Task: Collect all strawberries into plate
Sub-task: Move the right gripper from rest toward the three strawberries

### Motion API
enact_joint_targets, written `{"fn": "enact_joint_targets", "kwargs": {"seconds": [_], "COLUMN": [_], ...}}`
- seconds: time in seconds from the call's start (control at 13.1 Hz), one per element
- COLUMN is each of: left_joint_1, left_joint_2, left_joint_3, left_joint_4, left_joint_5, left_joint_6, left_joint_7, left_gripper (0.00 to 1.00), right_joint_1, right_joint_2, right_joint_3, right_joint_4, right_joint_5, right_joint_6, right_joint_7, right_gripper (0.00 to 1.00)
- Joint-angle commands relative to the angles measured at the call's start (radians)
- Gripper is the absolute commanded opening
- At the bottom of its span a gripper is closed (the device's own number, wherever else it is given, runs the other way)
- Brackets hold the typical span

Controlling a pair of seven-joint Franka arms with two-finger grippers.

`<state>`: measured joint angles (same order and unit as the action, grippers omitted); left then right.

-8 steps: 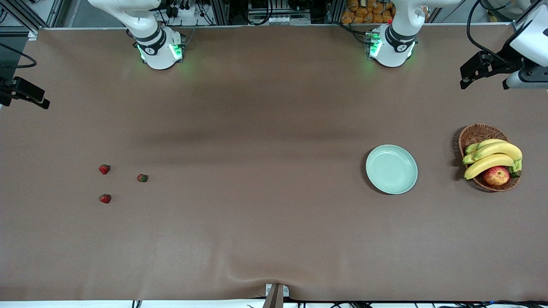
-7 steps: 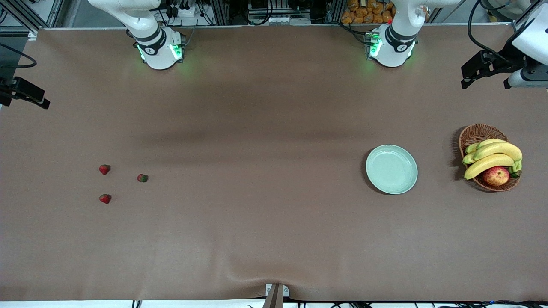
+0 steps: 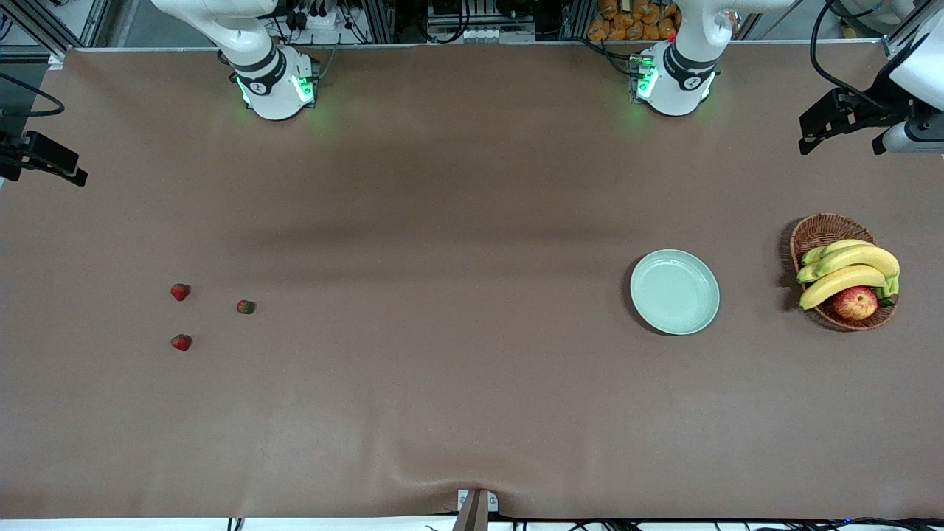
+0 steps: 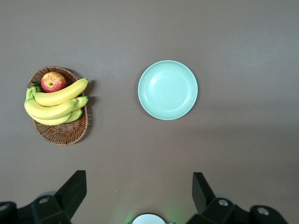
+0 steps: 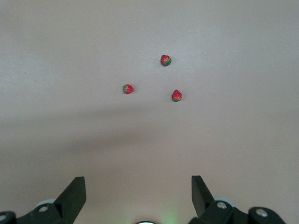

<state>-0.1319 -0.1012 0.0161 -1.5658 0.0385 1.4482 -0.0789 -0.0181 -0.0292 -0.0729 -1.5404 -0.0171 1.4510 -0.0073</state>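
Note:
Three small red strawberries lie apart on the brown table toward the right arm's end: one [image 3: 180, 292], one [image 3: 245, 307] and one [image 3: 181, 342] nearest the front camera. They also show in the right wrist view [image 5: 166, 60] [image 5: 128, 88] [image 5: 176, 95]. The pale mint-green plate [image 3: 674, 291] sits empty toward the left arm's end and shows in the left wrist view [image 4: 167, 90]. My right gripper [image 5: 138, 186] is open and empty, high over the table's right-arm end [image 3: 44, 158]. My left gripper [image 4: 139, 186] is open and empty, high over the table's left-arm end [image 3: 841, 122].
A brown wicker basket [image 3: 815, 228] with bananas [image 3: 848, 269] and a red-yellow apple [image 3: 855, 302] stands beside the plate, closer to the table's left-arm end. It also shows in the left wrist view [image 4: 60, 137]. The tablecloth has a wrinkle [image 3: 442, 472] at the near edge.
My left gripper has drifted slightly toward the left arm's end of the table. The strawberries, plate and basket have not moved.

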Motion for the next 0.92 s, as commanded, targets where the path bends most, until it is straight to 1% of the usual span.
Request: {"fn": "enact_joint_targets", "kwargs": {"seconds": [0.0,0.23,0.38,0.61,0.84], "left_joint_1": [-0.003,0.012,-0.004,0.005,-0.005], "left_joint_2": [0.014,0.014,0.023,0.025,0.028], "left_joint_3": [0.004,0.005,-0.001,-0.002,-0.002], "left_joint_4": [0.027,0.024,0.027,0.029,0.029], "left_joint_5": [0.006,0.004,0.02,0.008,0.014], "left_joint_6": [-0.019,-0.028,-0.026,-0.026,-0.025], "left_joint_7": [0.001,0.01,-0.002,0.013,0.013], "left_gripper": [1.0,1.0,1.0,1.0,1.0], "right_joint_1": [-0.011,-0.011,-0.011,-0.007,0.0], "right_joint_2": [-0.002,0.006,0.014,0.018,0.044], "right_joint_3": [0.015,0.015,0.015,0.016,0.016], "right_joint_4": [0.006,0.0,-0.009,-0.046,-0.058], "right_joint_5": [-0.012,-0.011,-0.009,-0.003,-0.003], "right_joint_6": [-0.017,-0.017,-0.014,-0.001,0.022], "right_joint_7": [0.018,0.016,0.016,0.016,0.016], "right_gripper": [1.0,1.0,1.0,1.0,1.0]}}
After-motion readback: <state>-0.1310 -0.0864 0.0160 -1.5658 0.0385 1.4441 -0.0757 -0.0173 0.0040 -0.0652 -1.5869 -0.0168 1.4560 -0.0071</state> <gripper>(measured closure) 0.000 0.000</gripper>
